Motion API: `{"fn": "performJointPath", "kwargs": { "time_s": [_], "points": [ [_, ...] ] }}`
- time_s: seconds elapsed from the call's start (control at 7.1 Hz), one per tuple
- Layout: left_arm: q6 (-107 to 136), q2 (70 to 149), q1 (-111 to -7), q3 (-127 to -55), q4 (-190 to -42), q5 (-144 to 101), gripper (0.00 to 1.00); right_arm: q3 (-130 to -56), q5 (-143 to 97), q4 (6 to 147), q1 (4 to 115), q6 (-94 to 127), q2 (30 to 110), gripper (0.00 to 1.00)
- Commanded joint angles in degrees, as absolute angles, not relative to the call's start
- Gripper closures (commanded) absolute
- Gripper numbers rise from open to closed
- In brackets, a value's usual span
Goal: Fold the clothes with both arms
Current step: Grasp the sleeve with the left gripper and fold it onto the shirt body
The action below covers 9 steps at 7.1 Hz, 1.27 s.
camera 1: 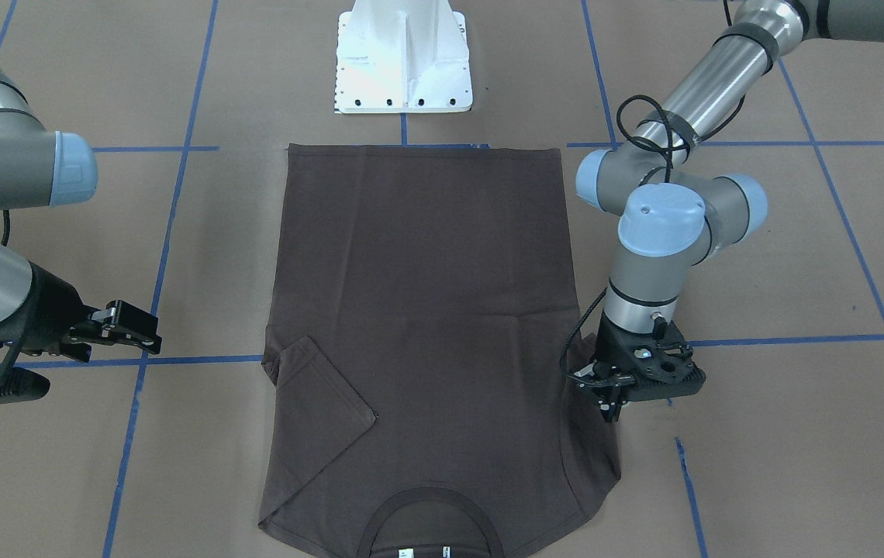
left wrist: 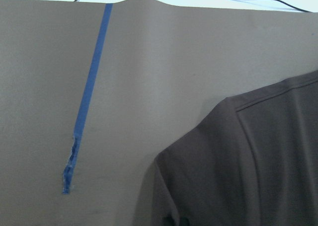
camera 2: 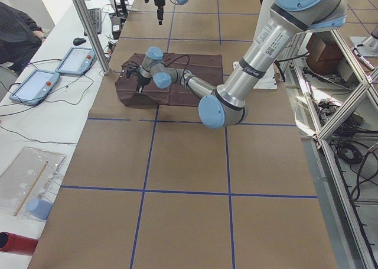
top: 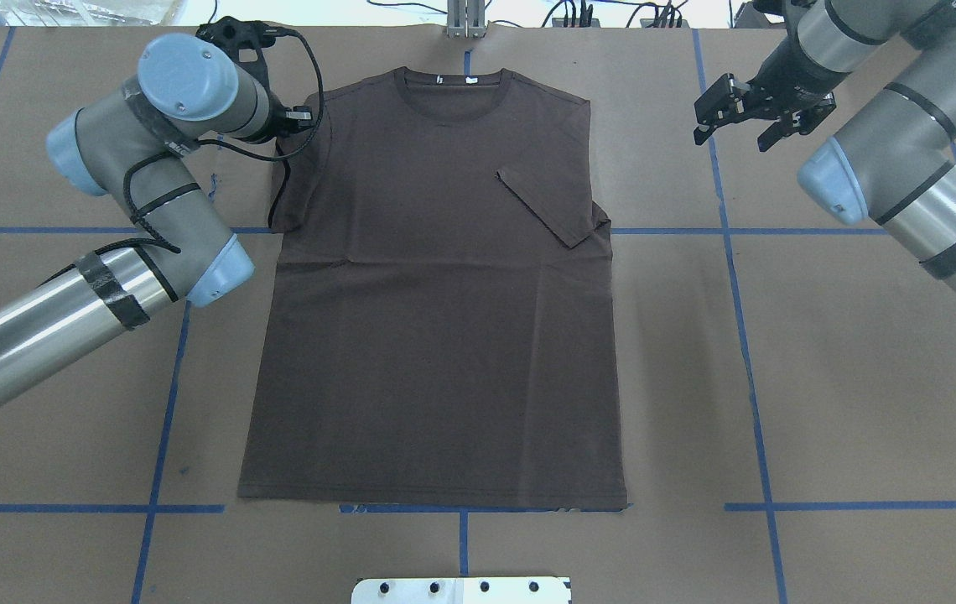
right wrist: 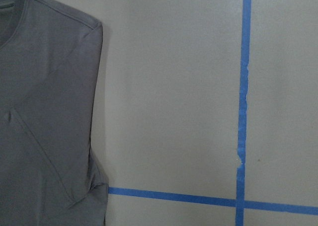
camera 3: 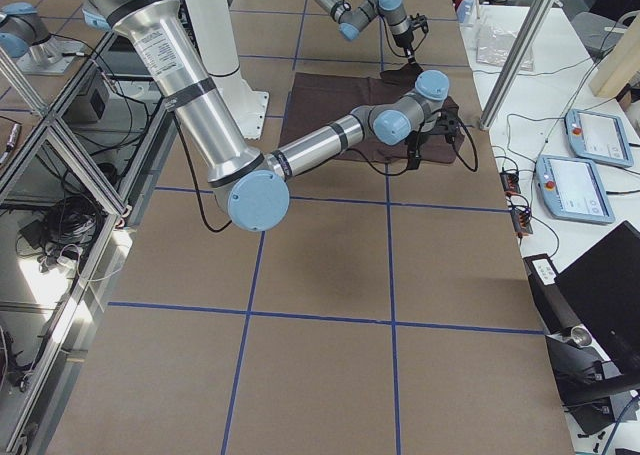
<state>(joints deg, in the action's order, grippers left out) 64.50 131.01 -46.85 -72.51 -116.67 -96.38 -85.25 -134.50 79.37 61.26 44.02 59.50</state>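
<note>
The dark brown T-shirt (top: 436, 335) lies flat on the table, collar (top: 449, 84) at the far edge. Its sleeve on my right side is folded in over the chest (top: 547, 208). The other sleeve (top: 292, 189) is held up off the table. My left gripper (top: 300, 116) points down at that sleeve by the shoulder, and also shows in the front view (camera 1: 606, 397). Its jaws are closed and hold the sleeve. The left wrist view shows the sleeve lifted off the table. My right gripper (top: 735, 116) is open and empty, off the shirt to the right, and also shows in the front view (camera 1: 136, 329).
The white pedestal (camera 1: 403, 58) stands at the shirt's hem side. Blue tape lines (top: 742, 277) cross the brown table cover. Tablets (camera 2: 35, 83) and cables lie on the side bench, behind an aluminium post (camera 2: 94, 32).
</note>
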Motion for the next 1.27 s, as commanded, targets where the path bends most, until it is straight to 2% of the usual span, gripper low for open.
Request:
{"fn": "performJointPath", "kwargs": {
  "time_s": [0.0, 0.42, 0.99, 1.13],
  "points": [
    [70.81, 134.11, -43.62, -72.69, -113.99, -96.33, 1.00, -85.25, -134.47, 79.28, 61.17, 44.12, 59.59, 0.00],
    [76.54, 136.49, -39.12, -72.51, -114.34, -96.24, 1.00, -85.25, -134.47, 79.10, 61.17, 44.30, 59.68, 0.00],
    [76.47, 137.37, -38.67, -70.84, -114.87, -96.24, 1.00, -85.08, -134.47, 79.01, 61.00, 44.38, 59.50, 0.00],
    [76.29, 137.11, -38.67, -70.84, -116.61, -96.24, 0.01, -85.17, -134.47, 79.01, 61.00, 44.38, 59.50, 0.00]
  ]
}}
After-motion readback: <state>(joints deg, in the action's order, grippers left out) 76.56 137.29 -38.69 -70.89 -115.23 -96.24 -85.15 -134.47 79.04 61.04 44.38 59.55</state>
